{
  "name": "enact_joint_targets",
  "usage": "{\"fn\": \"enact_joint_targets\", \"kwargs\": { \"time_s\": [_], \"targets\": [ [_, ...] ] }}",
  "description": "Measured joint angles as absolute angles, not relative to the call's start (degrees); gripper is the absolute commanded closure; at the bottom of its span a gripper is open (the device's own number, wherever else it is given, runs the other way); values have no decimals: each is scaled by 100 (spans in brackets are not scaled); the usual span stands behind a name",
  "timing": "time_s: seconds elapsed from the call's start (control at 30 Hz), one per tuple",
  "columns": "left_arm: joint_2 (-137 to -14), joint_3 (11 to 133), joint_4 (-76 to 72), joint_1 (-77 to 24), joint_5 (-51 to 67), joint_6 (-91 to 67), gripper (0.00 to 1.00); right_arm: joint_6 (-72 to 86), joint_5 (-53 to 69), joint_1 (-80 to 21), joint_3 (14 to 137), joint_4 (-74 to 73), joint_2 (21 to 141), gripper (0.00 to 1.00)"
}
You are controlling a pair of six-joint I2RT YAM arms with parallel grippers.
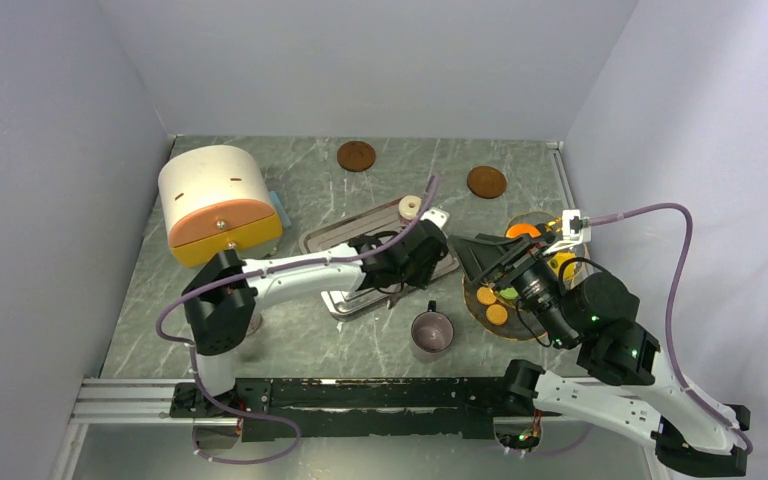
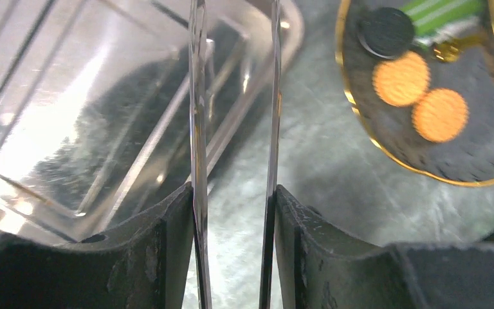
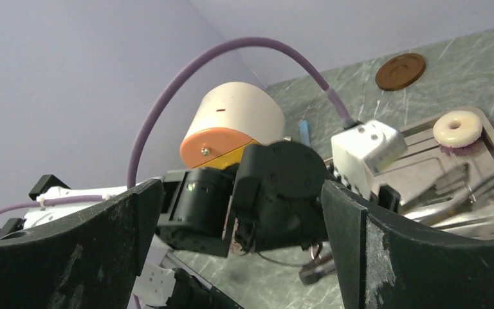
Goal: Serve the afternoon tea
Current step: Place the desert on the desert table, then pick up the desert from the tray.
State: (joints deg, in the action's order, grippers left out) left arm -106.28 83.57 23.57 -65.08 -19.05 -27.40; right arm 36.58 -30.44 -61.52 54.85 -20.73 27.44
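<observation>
Left jaws hold tongs (image 2: 197, 161), arm (image 1: 300, 270) stretched over tray (image 2: 51, 84).

Left arm (image 1: 300, 268) overhangs tray (image 1: 328, 239); mug (image 1: 431, 333) stands unobstructed.

Lighting: bright, even, from overhead; soft shadows on worktop (image 1: 300, 340). Left wrist view: strong glare across steel tray (image 2: 71, 129); tongs (image 2: 197, 129) and orange treats (image 2: 402, 78) blurred at close range. Right wrist view: clear, evenly lit.

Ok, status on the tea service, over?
Left gripper part open around tongs, above tray edge. Right gripper open, empty, over plate, may crowd tongs. Orange treats on plate, mug beside it, cream ring on tray.
</observation>
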Motion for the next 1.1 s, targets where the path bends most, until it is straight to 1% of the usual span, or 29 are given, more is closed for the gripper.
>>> {"fn": "enact_joint_targets", "kwargs": {
  "time_s": [0.3, 0.4, 0.73, 1.1],
  "targets": [
    [-10385, 8197, 2506, -5468, -2112, -2464, 47, 3653, -3044, -6152, 5485, -2086, 2860, 2],
    [-10405, 8200, 2517, -5253, -2204, -2309, 44, 3649, -3044, -6152, 5485, -2088, 2891, 2],
    [-10916, 8589, 2510, -5153, -2040, -1632, 42, 3614, -3055, -6152, 5487, -2086, 2899, 2],
    [-11432, 8941, 2515, -5151, -1911, -1302, 39, 3605, -3092, -6152, 5487, -2086, 2897, 2]
  ]
}}
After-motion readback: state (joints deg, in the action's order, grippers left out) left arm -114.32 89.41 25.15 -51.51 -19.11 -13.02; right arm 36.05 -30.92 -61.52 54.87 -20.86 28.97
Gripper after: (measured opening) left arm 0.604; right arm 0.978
